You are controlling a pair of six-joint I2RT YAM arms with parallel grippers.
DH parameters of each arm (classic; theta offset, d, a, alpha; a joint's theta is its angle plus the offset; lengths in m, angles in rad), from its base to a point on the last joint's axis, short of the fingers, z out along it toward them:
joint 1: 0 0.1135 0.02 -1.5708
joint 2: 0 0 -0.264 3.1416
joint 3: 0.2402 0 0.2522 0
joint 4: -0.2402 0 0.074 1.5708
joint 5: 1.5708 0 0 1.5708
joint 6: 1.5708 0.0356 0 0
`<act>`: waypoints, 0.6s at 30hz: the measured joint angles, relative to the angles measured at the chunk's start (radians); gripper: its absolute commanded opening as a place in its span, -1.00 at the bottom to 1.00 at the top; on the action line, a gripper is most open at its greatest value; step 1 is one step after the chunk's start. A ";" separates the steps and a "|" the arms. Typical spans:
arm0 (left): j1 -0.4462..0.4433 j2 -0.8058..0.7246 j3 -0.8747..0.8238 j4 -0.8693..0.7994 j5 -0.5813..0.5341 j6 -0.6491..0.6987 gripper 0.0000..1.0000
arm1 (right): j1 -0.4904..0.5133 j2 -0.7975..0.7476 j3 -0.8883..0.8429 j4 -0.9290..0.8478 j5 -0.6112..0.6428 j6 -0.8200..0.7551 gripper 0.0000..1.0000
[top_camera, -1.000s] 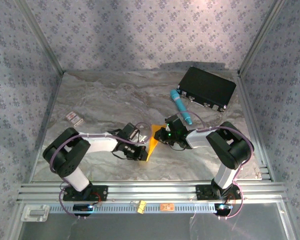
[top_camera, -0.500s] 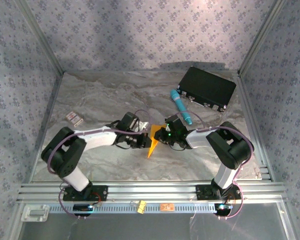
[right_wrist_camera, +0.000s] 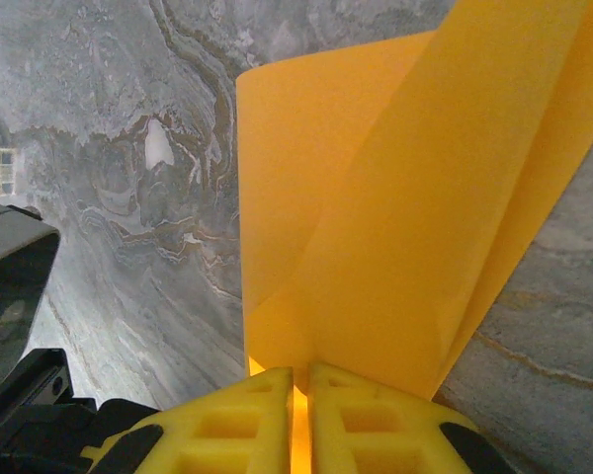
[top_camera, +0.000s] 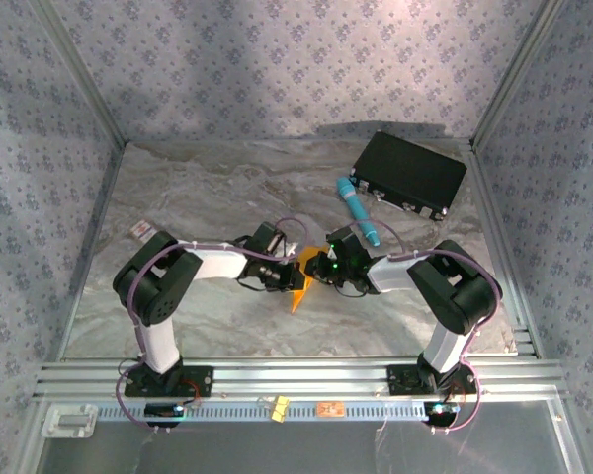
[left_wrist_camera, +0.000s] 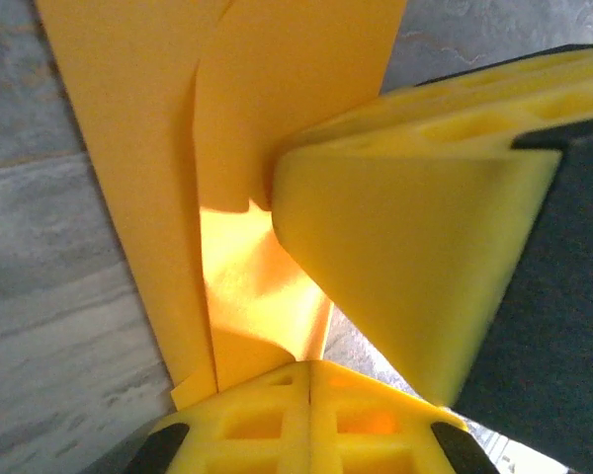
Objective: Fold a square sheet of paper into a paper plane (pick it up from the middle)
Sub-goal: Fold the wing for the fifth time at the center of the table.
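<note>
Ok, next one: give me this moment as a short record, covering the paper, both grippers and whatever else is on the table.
paper: orange, folded over in layers
where: middle of the table
left gripper: jaws shut on paper
right gripper: jaws shut on paper
contact with table: cannot tell
other: black case at far right; teal pen left of it

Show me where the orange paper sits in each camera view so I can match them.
Top external: orange paper at centre, between left gripper and right gripper.
Left wrist: orange paper upper left, running down to the bottom-edge fingers.
Right wrist: orange paper centre-right, rising from the shut fingers.
Shared landmark: grey marbled tabletop.
</note>
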 measured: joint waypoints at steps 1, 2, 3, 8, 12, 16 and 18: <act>-0.003 -0.001 0.000 -0.003 -0.005 0.006 -1.00 | 0.000 0.000 0.000 0.000 0.000 0.003 -0.71; -0.003 -0.001 -0.001 -0.003 -0.008 0.011 -1.00 | 0.000 0.000 0.000 0.001 0.000 0.003 -0.71; -0.003 -0.002 -0.004 -0.001 -0.008 0.017 -1.00 | 0.000 -0.001 0.000 0.001 0.000 0.003 -0.70; -0.004 -0.026 -0.051 0.044 -0.005 0.057 -1.00 | 0.000 -0.021 -0.006 -0.009 0.010 0.002 -0.67; -0.004 -0.053 -0.088 0.037 0.020 0.111 -1.00 | -0.008 -0.093 -0.039 -0.050 0.026 -0.013 -0.66; -0.003 -0.065 -0.096 -0.007 0.049 0.168 -1.00 | -0.016 -0.183 -0.068 -0.069 0.039 -0.042 -0.70; -0.003 -0.069 -0.098 -0.027 0.061 0.185 -1.00 | -0.012 -0.204 -0.072 -0.068 0.037 -0.052 -0.72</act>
